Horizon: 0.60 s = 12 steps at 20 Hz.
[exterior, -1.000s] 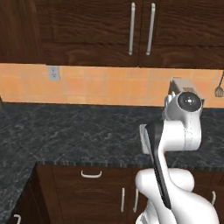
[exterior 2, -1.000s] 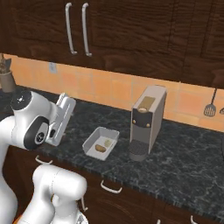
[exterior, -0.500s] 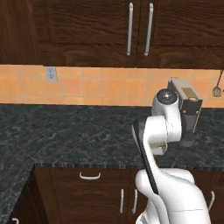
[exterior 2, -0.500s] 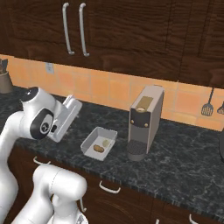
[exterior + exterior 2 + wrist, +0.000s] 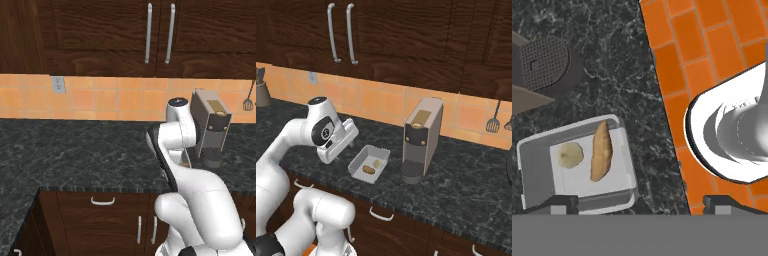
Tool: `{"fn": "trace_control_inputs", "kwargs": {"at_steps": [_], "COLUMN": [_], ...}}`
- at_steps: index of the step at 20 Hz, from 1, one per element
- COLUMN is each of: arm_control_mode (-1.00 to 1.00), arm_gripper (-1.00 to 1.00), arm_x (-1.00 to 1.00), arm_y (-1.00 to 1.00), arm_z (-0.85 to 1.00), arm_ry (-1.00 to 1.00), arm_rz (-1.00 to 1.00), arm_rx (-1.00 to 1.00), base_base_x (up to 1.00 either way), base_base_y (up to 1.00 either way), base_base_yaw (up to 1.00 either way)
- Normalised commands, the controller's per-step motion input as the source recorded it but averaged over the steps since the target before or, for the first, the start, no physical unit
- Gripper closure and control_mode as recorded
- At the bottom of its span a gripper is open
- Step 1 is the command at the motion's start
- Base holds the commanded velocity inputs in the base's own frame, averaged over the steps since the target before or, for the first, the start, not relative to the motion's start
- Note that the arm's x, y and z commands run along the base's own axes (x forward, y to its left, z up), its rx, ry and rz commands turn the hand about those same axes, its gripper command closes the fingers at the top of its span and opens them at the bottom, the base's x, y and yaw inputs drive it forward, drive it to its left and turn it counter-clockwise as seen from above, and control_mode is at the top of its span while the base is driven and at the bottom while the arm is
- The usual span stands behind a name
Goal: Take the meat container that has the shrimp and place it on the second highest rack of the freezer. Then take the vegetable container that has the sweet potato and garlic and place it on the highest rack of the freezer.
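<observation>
Since a second ago we've swung our arm right and lowered the pincer [image 5: 637, 202] toward the vegetable container [image 5: 369, 163] on the dark desk [image 5: 466, 175], just left of the coffee machine [image 5: 420, 140]. Sweet potato [image 5: 602, 150] and garlic [image 5: 570, 155] lie inside. Pincer open wide, holding nothing.

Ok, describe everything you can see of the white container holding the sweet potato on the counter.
The vegetable container is a shallow, rectangular pale-grey tray with rounded corners and a raised rim, open-topped, plastic by its look. It sits flat on the dark marbled counter, beside the base of the coffee machine. Inside lie a tan-brown sweet potato and a pale round garlic, side by side and apart. The gripper hovers above without touching it.
</observation>
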Motion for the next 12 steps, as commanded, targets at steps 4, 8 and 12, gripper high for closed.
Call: {"fn": "trace_control_inputs", "kwargs": {"at_steps": [4, 8, 12], "arm_control_mode": [-1.0, -1.0, -1.0], "arm_gripper": [-1.0, -1.0, -1.0], "arm_x": [0.18, 0.5, 0.48], "arm_y": [0.0, 0.0, -0.06], "arm_z": [-0.69, -0.61, -0.53], "arm_ry": [0.19, 0.2, 0.16], "arm_rz": [0.0, 0.0, 0.0], "arm_rx": [0.01, 0.0, 0.0], "base_base_x": [0.0, 0.0, 0.0], "base_base_y": [0.0, 0.0, 0.0], "base_base_yaw": [0.0, 0.0, 0.0]}}
